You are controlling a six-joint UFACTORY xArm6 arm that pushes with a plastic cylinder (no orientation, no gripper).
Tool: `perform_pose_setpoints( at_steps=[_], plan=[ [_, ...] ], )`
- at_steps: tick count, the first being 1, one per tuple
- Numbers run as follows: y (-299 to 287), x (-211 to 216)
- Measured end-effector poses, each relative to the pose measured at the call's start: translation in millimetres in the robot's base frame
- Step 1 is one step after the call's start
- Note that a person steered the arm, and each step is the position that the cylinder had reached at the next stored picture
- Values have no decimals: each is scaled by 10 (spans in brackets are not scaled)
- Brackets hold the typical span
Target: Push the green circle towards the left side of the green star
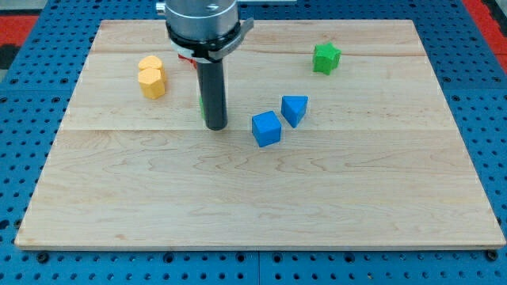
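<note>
Broadly, the scene is filled by a pale wooden board point(261, 198) laid on a blue perforated table point(24, 95). Next in size is the arm's grey head point(202, 24), seen at 11 o'clock from the board's middle, with the dark rod point(213, 91) hanging straight down from it. No jaws are carried, so no jaw state can be told; the rod simply ends in my tip point(215, 127), which is set on the board at about 10 o'clock from the centre.

Two yellow blocks point(151, 77), a hexagon and a rounded one behind it, are seen at 10 o'clock from my tip, well apart from it. A blue cube point(267, 128) lies at 3 o'clock from my tip, near it but not touching, and a blue triangular block point(295, 109) sits just beside the cube at its 1 o'clock. The green star point(325, 58) is placed at 2 o'clock from my tip, near the board's top edge. Of the green circle point(202, 103) only a thin sliver is shown, touching the rod's left edge just above my tip, at 8 o'clock from the star and well apart from it. A small red patch point(184, 57), whose shape cannot be made out, is glimpsed under the head.
</note>
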State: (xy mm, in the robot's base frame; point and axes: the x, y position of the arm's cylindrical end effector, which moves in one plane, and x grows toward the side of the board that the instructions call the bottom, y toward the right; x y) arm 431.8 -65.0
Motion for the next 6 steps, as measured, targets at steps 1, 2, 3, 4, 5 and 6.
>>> perform_pose_setpoints(
  at_steps=[1,2,3,4,5,6],
  plan=[
    [-23,-161],
    [-414,-224],
    [-273,-238],
    [262,-418],
    [27,-423],
    [-651,-317]
  ],
)
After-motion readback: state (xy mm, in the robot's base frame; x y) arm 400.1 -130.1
